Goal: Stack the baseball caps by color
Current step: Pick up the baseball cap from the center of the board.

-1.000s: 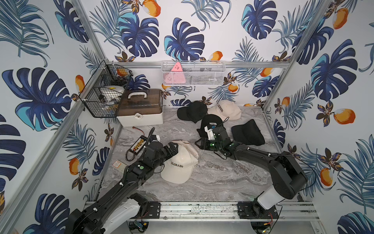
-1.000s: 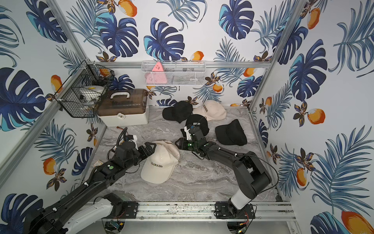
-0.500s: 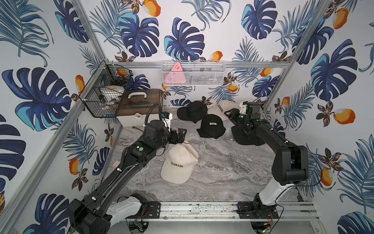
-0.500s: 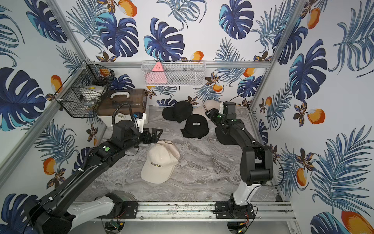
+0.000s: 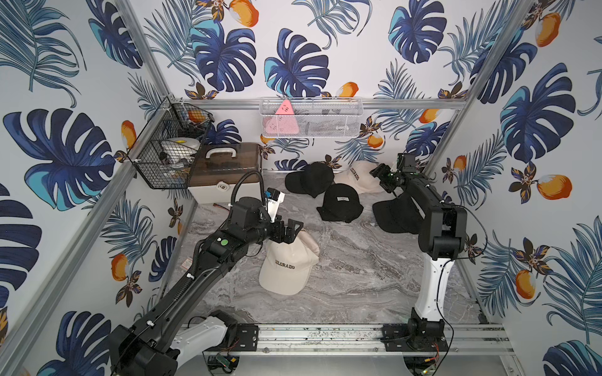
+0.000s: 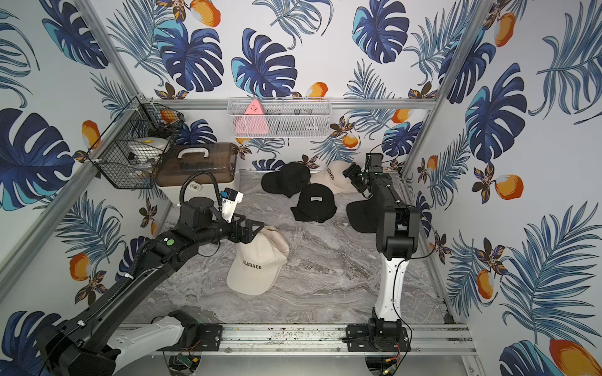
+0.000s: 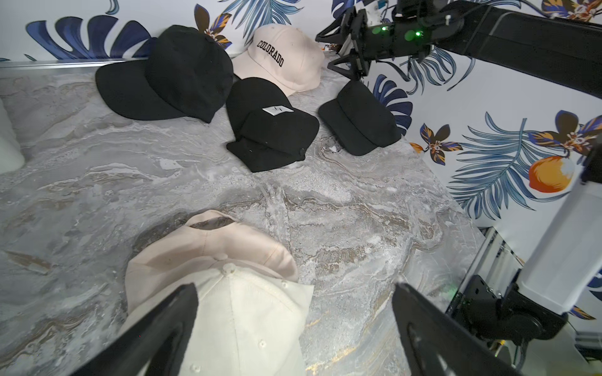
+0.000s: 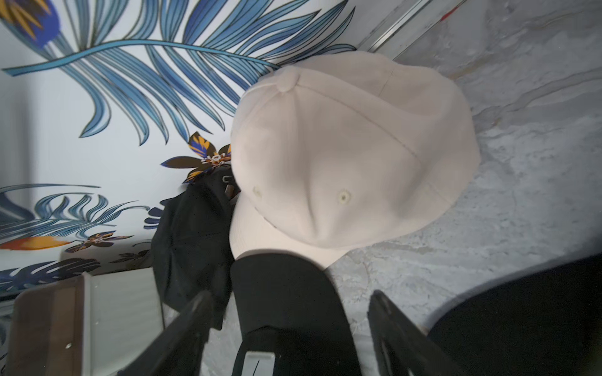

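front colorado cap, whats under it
A second cream cap lies under the lettered cream cap, its rear with the strap opening sticking out. Its front panel and brim are covered, so any lettering cannot be seen.

Back wall: I see a white mesh basket (image 5: 325,125) holding a pink triangle (image 5: 284,109).
Far corner: black wire basket (image 5: 156,162) just beside a brown-lidded box (image 5: 224,169).
Surface (image 5: 358,280): grey marble.
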You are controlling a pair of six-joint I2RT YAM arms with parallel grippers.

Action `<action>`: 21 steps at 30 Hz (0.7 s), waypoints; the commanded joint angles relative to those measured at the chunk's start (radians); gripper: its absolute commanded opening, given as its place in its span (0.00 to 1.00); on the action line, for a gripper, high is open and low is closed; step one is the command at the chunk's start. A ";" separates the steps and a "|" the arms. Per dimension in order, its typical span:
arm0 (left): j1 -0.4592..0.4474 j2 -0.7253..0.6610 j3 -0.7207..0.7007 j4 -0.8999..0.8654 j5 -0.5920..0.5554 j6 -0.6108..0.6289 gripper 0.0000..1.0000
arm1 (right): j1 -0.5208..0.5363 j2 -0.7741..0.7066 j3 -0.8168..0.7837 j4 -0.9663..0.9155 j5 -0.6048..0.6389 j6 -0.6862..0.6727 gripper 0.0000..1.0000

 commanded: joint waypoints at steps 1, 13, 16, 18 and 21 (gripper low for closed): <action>0.022 -0.010 -0.007 0.028 0.059 0.010 0.99 | 0.002 0.054 0.090 -0.057 0.082 -0.041 0.89; 0.118 -0.010 -0.054 0.139 0.217 -0.092 0.99 | 0.004 0.229 0.310 -0.117 0.181 -0.164 1.00; 0.129 0.017 -0.048 0.128 0.230 -0.100 0.99 | 0.004 0.294 0.394 -0.114 0.076 -0.160 1.00; 0.140 0.038 -0.040 0.119 0.250 -0.106 0.99 | 0.004 0.310 0.400 -0.102 0.056 -0.146 1.00; 0.149 0.046 -0.047 0.136 0.265 -0.122 0.99 | 0.002 0.300 0.350 -0.042 0.020 -0.116 0.95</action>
